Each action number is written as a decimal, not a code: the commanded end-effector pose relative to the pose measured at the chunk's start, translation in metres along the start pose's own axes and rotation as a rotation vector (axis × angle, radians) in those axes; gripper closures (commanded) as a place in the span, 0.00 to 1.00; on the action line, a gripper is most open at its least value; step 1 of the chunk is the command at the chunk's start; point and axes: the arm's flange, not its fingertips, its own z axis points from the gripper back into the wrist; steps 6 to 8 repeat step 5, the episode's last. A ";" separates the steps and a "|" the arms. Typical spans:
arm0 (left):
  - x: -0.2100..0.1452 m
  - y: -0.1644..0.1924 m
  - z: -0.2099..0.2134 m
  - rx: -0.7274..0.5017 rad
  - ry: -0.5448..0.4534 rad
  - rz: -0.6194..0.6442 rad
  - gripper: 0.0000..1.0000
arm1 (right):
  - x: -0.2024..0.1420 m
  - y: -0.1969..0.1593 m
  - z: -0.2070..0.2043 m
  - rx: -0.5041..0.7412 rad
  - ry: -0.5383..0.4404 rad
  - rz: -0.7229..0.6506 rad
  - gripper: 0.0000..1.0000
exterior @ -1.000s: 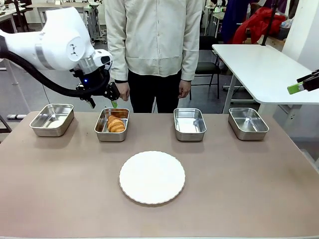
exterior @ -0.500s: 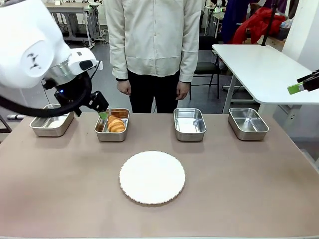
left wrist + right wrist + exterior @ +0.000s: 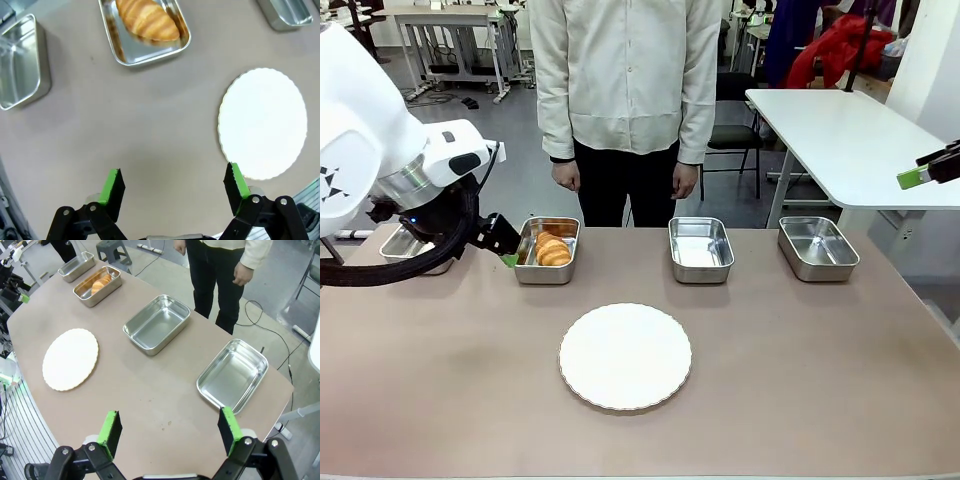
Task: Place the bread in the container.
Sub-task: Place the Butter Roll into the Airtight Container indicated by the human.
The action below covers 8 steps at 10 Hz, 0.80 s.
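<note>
Bread (image 3: 553,249): lying in container (image 3: 546,270) on worktop (image 3: 770,350); left hand (image 3: 172,187) wide open, empty, just beside it; placement judged done, nothing left.

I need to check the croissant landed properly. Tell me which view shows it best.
The left wrist view: the croissant shows large in its steel tray, seen from above. The front view shows it smaller, low in the tray. The right wrist view shows it far off and tiny.
</note>
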 end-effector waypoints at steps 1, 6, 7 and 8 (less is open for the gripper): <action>-0.030 0.003 -0.018 -0.019 -0.027 0.029 0.00 | -0.001 0.000 -0.001 0.016 -0.025 0.010 0.00; 0.001 -0.001 -0.002 -0.004 -0.005 0.008 0.00 | -0.001 0.000 -0.001 0.016 -0.025 0.010 0.00; 0.001 -0.001 -0.002 -0.004 -0.005 0.008 0.00 | -0.001 0.000 -0.001 0.016 -0.025 0.010 0.00; 0.001 -0.001 -0.002 -0.004 -0.005 0.008 0.00 | -0.001 0.000 -0.001 0.016 -0.025 0.010 0.00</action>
